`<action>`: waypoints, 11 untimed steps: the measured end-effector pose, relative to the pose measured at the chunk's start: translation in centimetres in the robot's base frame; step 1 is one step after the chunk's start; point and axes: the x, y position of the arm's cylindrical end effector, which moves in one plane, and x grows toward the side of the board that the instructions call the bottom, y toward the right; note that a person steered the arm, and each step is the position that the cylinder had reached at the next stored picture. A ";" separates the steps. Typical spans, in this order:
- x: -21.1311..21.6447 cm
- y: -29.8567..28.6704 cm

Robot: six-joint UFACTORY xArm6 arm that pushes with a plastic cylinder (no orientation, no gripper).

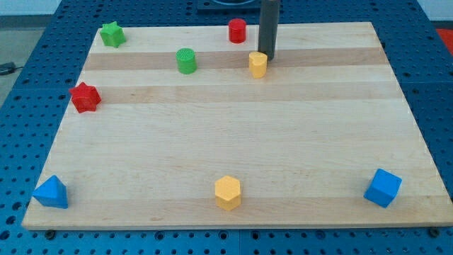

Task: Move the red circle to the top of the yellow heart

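Camera view: two reds (237, 30), two yellows (257, 64).

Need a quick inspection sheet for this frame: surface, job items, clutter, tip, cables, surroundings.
Surface: wooden board, flat, pale planks.
Job's things: red circle near the view's top edge; yellow heart below it, to the view's right, apart.
Clutter: green star, green circle, red star, blue triangle, yellow hexagon, blue cube.
Grippers: none; my tip at the heart's upper right, contact unclear.
Cables: a dark cable end at the left edge, off the table.
Surroundings: blue perforated table.
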 end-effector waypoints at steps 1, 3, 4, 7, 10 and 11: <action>-1.9 -3.6; -3.5 -9.7; -4.8 -9.1; -7.8 -8.3; -5.0 -4.5; -5.0 -0.2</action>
